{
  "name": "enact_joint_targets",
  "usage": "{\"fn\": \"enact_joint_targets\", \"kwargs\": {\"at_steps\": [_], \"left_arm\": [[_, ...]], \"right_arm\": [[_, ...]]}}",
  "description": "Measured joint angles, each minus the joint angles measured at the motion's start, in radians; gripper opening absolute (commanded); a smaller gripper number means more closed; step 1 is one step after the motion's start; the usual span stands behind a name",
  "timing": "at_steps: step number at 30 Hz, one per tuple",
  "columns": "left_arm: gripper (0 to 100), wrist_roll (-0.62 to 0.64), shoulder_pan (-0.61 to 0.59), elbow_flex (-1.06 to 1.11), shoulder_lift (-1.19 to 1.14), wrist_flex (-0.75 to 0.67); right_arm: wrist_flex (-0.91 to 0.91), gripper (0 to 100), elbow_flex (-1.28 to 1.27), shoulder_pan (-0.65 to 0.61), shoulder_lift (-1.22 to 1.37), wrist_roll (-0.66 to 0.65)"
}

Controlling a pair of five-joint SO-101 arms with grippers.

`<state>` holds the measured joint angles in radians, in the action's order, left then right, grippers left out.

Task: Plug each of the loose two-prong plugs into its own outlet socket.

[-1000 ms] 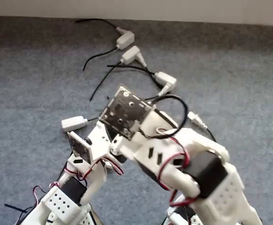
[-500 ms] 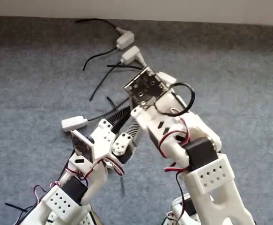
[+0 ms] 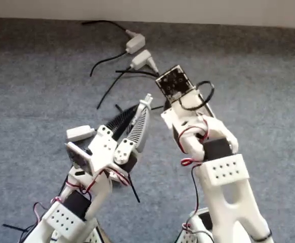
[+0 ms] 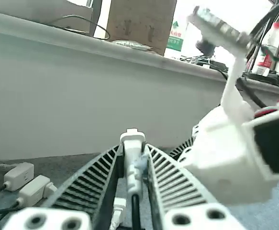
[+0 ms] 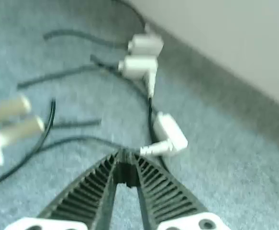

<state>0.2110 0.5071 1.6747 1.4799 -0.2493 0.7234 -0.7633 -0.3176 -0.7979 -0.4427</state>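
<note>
My left gripper (image 3: pixel 146 101) is lifted off the carpet, shut on a white two-prong plug (image 4: pixel 131 146) that stands upright between its fingers (image 4: pixel 94 175). The plug's black cable (image 3: pixel 133 190) hangs down under the arm. My right gripper (image 5: pixel 126 162) is shut with nothing in it, hovering just short of a white socket block (image 5: pixel 170 134) that lies on the carpet with a cable end at its side. From above, the right arm's wrist board (image 3: pixel 175 83) covers that block. Two more white blocks (image 3: pixel 135 43) (image 3: pixel 141 59) lie farther back.
A further white block (image 3: pixel 79 132) lies on the grey carpet beside the left arm. Black cables (image 3: pixel 107 83) snake across the carpet (image 3: pixel 36 91) between the blocks. A pale wall (image 4: pixel 58 96) borders the far side. The right arm (image 4: pixel 235 148) stands close beside my left gripper.
The left arm still has its gripper tipped upward, holding the plug off the carpet. The right arm has swung away toward the far blocks.
</note>
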Motion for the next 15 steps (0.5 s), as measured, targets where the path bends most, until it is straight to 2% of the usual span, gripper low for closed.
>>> {"fn": "enact_joint_targets", "kwargs": {"at_steps": [4,11,13,15], "left_arm": [[1,0.0,0.006,0.0,0.002,0.0],[1,0.0,-0.028,-0.002,0.0,0.017],[1,0.0,-0.051,-0.029,0.0,0.092],[1,0.023,-0.068,-0.101,0.0,0.23]], "right_arm": [[0.015,0.6,0.026,0.0,-0.005,0.0],[0.15,0.6,0.187,0.048,-0.005,0.0],[0.201,0.6,0.222,0.084,-0.005,0.0],[0.256,0.6,0.239,0.137,-0.005,0.0]]}}
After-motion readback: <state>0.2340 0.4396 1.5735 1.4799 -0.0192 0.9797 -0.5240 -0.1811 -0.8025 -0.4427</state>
